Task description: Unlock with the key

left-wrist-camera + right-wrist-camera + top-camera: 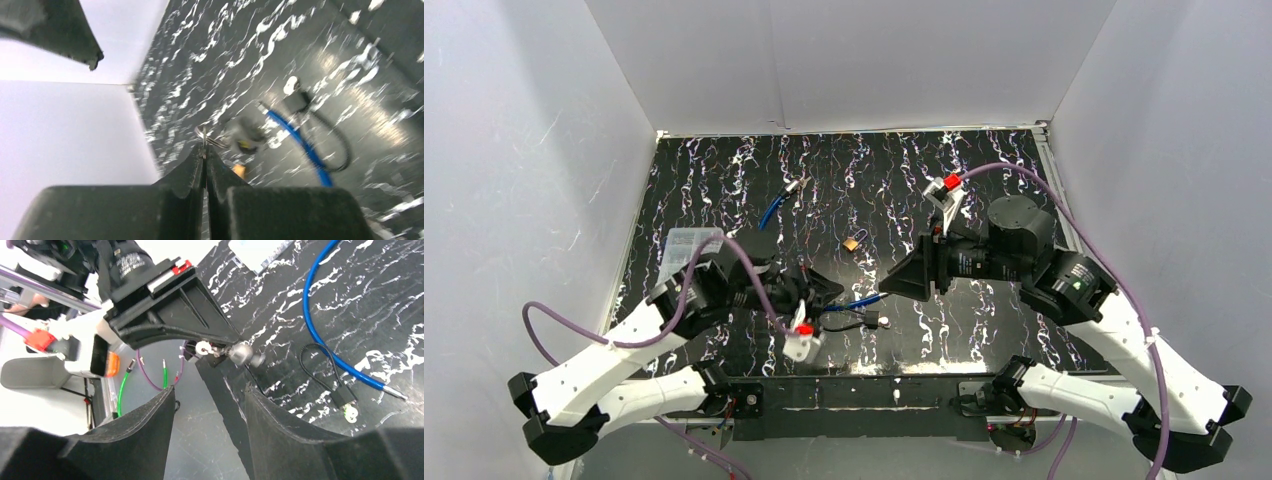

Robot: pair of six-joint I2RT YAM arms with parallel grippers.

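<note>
Left gripper (205,150) pinches the light, stiff, likely slippery key (203,141) at its ring end; right gripper (209,390) gapes wide, empty.

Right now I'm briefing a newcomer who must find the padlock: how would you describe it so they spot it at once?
Start at the black, white-streaked mat and go to its middle. The padlock lies there alone, small and brass-coloured, unlike the blue cable and black cable nearby.
</note>
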